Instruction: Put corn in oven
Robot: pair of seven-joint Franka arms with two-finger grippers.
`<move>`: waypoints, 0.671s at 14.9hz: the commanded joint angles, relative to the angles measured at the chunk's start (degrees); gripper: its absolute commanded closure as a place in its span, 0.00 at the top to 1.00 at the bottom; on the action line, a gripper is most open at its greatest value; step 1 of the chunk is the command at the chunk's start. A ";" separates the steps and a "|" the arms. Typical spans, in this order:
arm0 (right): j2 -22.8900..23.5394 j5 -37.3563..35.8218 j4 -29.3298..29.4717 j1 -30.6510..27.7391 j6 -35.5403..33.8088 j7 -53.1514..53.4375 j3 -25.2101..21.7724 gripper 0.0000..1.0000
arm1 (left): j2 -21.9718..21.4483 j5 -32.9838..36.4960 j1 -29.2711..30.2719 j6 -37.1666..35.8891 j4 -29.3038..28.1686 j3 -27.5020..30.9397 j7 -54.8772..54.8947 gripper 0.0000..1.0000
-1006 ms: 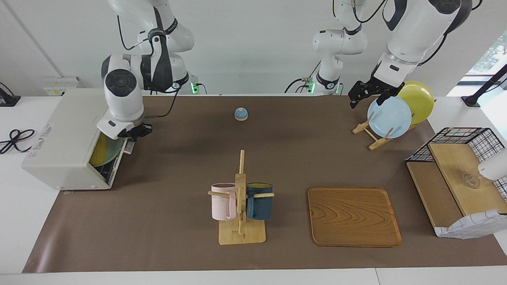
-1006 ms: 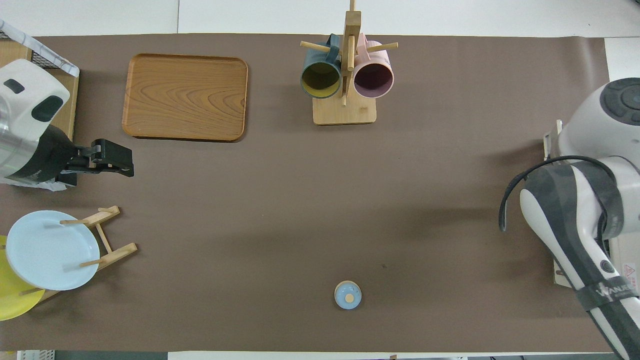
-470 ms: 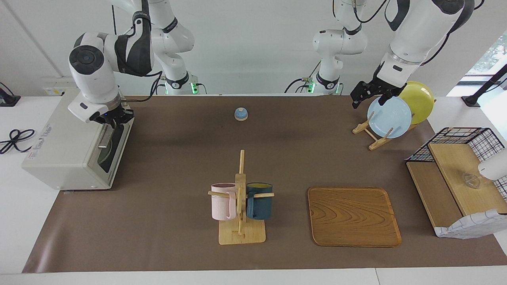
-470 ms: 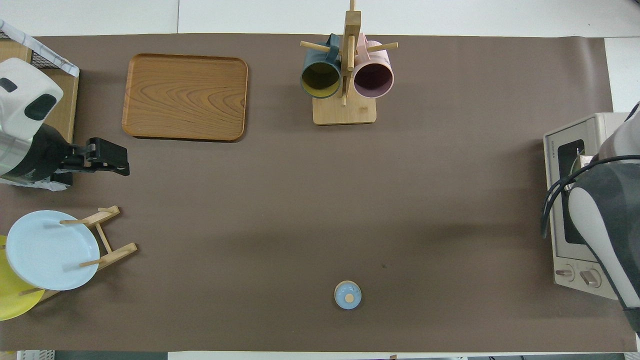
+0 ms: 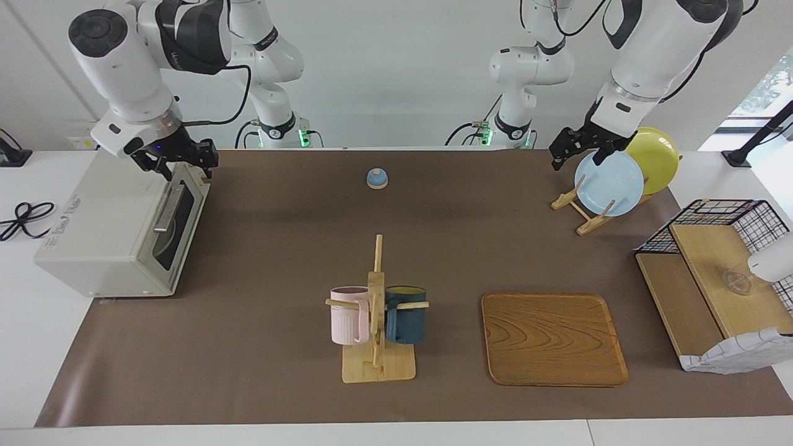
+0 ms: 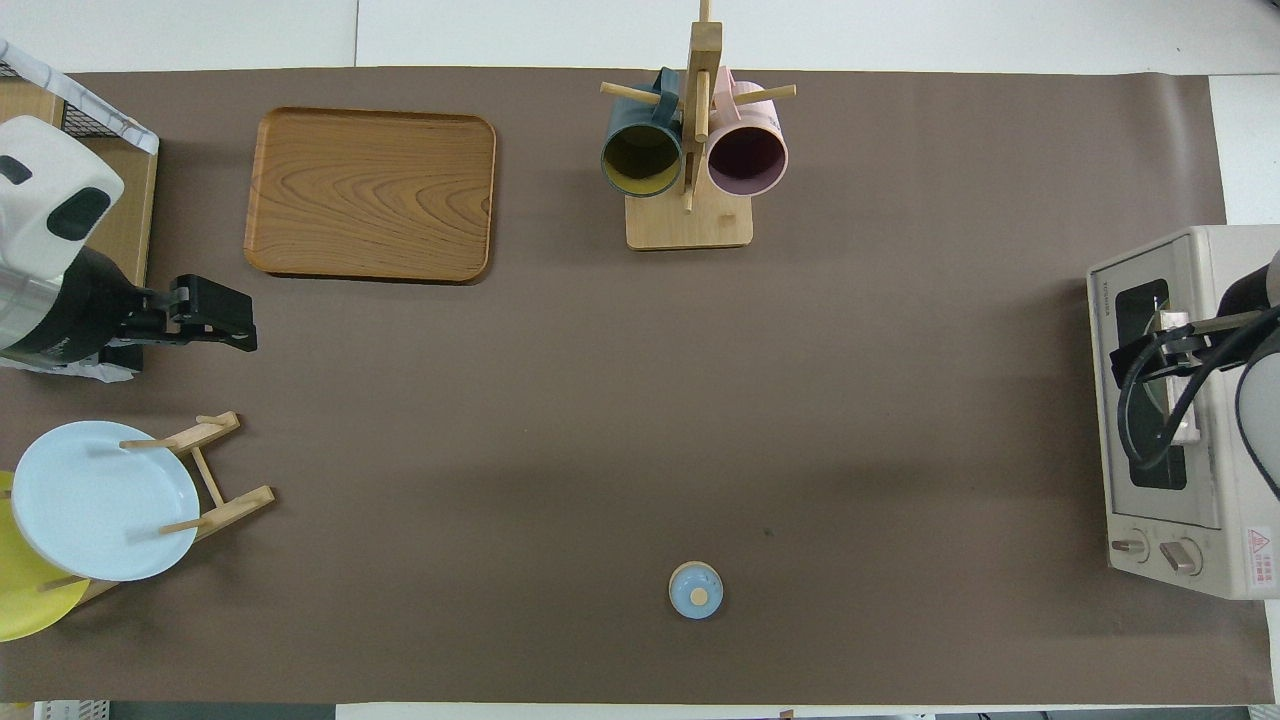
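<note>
While the oven point(image 5: 118, 232) door sits shut, the right gripper point(image 5: 179, 162) hangs over its top edge, fingers apart, empty; the left gripper point(image 5: 579, 147) waits over the plate rack point(image 5: 582, 207), fingers apart.

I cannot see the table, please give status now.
Right gripper open, raised over the oven, holding nothing. Left gripper waits open above the plate rack. Oven door shut; corn not visible.

Corn hidden — oven point(image 5: 105, 229) shut
</note>
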 commanded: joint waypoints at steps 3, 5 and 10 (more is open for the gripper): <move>2.89 3.63 5.05 -0.20 -2.39 1.49 0.18 1.00 | 0.22 0.32 1.06 -0.49 1.00 -1.13 0.16 1.00; 2.97 4.60 5.14 -0.12 -2.48 1.58 0.18 1.00 | 0.13 0.32 1.06 -0.14 1.00 -1.13 0.07 1.00; 2.37 4.95 5.49 0.14 -2.21 1.67 -0.16 1.00 | 0.05 0.32 1.14 -0.57 0.82 -0.60 0.16 1.00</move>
